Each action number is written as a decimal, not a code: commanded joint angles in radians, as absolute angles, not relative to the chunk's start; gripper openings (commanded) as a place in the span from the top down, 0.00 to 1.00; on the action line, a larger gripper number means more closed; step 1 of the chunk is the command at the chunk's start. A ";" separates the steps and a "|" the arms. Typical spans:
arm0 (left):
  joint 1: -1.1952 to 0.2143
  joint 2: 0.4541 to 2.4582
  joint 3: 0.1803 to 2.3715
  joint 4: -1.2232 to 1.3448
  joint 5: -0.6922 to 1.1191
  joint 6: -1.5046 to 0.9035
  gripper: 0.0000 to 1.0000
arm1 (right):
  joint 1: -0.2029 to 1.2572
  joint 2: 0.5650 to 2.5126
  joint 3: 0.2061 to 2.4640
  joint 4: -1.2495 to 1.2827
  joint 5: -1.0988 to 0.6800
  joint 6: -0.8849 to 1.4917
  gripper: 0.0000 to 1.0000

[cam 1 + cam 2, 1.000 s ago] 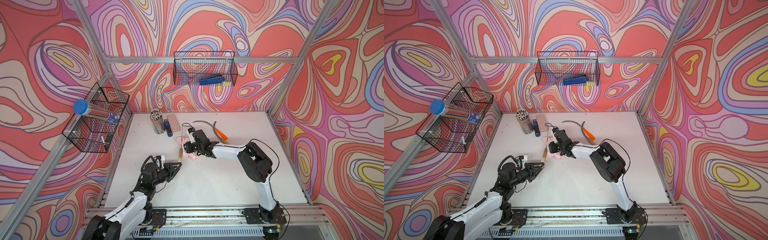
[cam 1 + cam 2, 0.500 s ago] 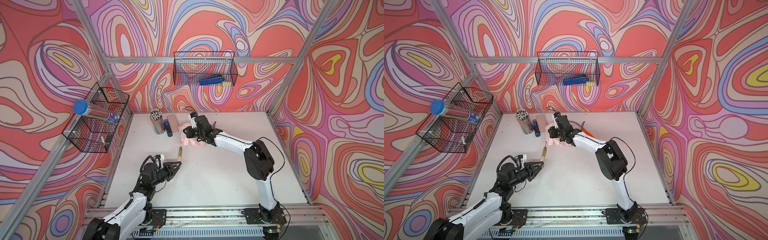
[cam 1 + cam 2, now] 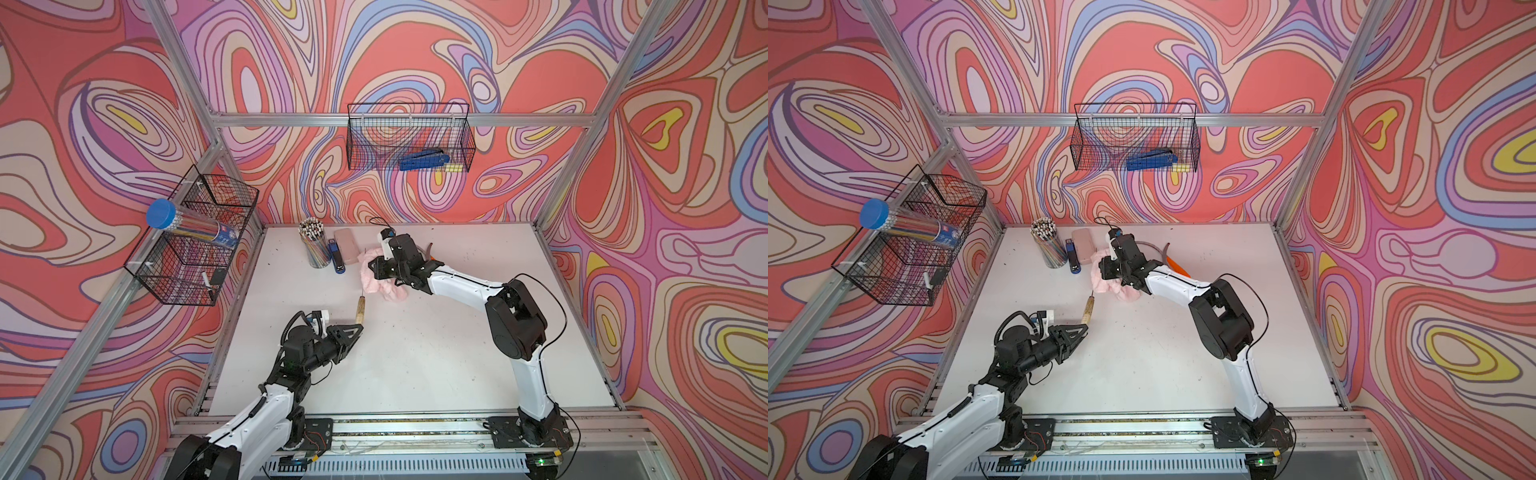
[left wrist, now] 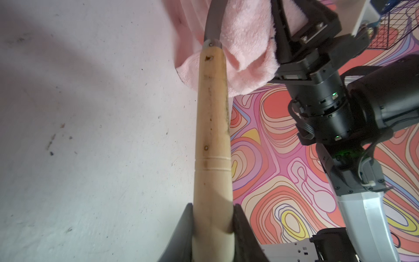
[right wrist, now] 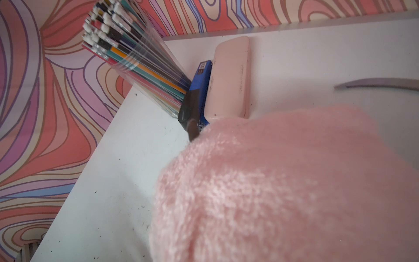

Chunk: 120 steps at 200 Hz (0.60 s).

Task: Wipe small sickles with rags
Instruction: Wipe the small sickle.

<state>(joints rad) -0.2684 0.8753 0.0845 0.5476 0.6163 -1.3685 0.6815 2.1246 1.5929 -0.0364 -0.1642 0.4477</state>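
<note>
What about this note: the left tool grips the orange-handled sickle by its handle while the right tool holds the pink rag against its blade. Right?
Not quite. The left wrist view shows the sickle in the left tool has a pale wooden handle, not orange. The rest stands: it is gripped by its handle, while the right tool holds the pink rag against its blade.

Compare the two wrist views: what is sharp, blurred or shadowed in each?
Left wrist view: the pale wooden sickle handle is sharp, soft shadow crossing the white tabletop. Right wrist view: the fluffy pale pink rag looms close and blurred.
</note>
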 commanded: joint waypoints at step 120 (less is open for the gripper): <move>-0.263 0.863 0.092 0.553 0.629 -1.369 1.00 | 0.760 2.064 1.404 0.114 -0.180 0.510 1.00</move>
<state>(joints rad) -0.2665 0.8776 0.0845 0.5446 0.6159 -1.3655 0.7849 2.0655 1.3483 0.0940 -0.1749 0.4938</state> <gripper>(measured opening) 0.245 0.134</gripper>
